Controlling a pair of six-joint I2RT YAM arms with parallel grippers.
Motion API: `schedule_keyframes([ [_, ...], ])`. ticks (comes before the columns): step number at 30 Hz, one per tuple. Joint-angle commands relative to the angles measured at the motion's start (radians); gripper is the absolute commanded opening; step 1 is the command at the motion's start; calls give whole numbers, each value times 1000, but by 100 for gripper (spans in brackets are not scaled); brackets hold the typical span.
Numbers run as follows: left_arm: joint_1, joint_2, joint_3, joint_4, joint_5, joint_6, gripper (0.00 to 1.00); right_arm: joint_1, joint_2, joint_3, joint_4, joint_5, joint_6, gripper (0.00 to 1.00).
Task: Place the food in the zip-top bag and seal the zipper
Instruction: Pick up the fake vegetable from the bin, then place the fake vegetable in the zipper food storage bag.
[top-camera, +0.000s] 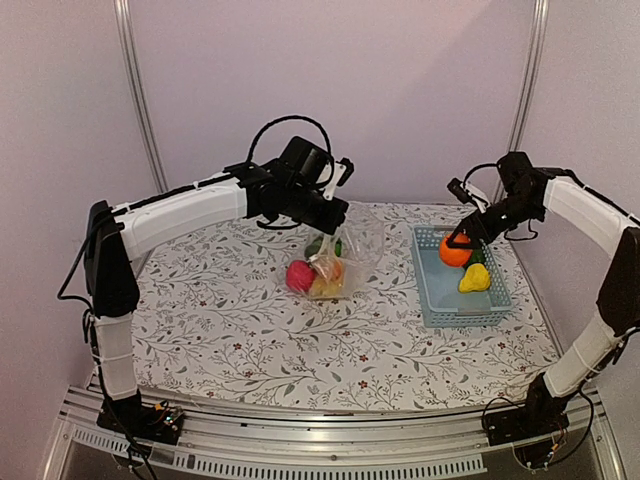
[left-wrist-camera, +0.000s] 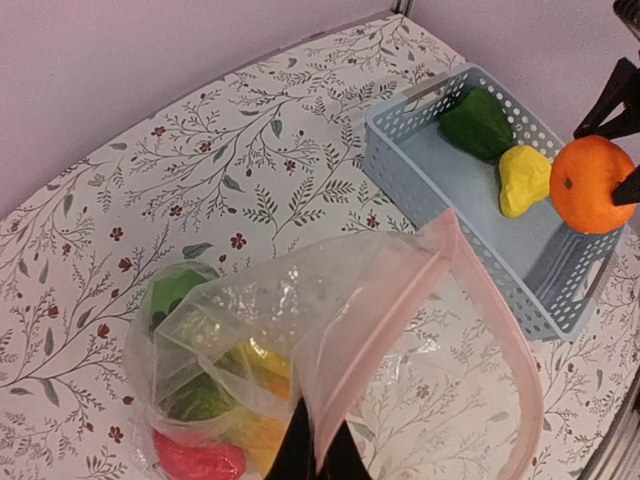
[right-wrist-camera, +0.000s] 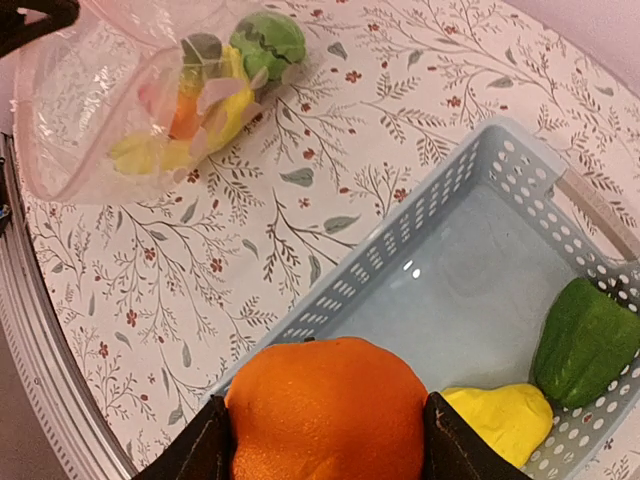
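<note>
From above, the left gripper (top-camera: 336, 212) is pinched together on the upper edge of the clear bag (top-camera: 345, 255). It holds the mouth up while the bag's bottom rests near the middle of the flowered counter (top-camera: 220, 320). Through the plastic I can pick out a red piece (top-camera: 300, 275) and a green piece (top-camera: 322, 245). The yellow and orange pieces (top-camera: 330, 282) blur together and I cannot tell them apart. Off to the right, the right gripper (top-camera: 458, 243) is clamped on an orange (top-camera: 455, 253) above the far end of the blue basket (top-camera: 445, 305). A yellow piece (top-camera: 474, 278) lies inside the basket.

The left wrist camera catches only the tips of its own fingers (left-wrist-camera: 293, 455) at the bottom edge, closed on the bag's rim. The pink zipper (left-wrist-camera: 500, 330) loops open and runs out of the frame. A green pepper (left-wrist-camera: 478, 122) lies in the basket, touching the yellow piece.

In the right wrist camera the orange fills the bottom, with a black finger (right-wrist-camera: 190, 455) pressed against each side and its underside cut off. The bag sits at the top left, its open mouth in view.
</note>
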Motion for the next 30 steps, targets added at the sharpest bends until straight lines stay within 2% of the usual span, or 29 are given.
schedule_keyframes([
  [1, -4, 2, -11, 50, 14, -29, 0, 4, -36, 78, -8, -217, 20, 37],
  [7, -3, 14, -7, 71, 32, -58, 0, 37, -13, 184, -1, -385, 44, 37],
  [17, -3, 9, -9, 93, 52, -97, 0, 234, 47, 285, 68, -468, 50, 37],
  [22, -2, -15, -20, 108, 52, -107, 0, 309, 99, 313, 131, -447, 81, 38],
  [27, -3, -54, -50, 123, 79, -113, 0, 314, 182, 343, 208, -415, 138, 38],
  [30, -2, -81, -84, 145, 79, -116, 0, 321, 232, 392, 207, -386, 170, 45],
])
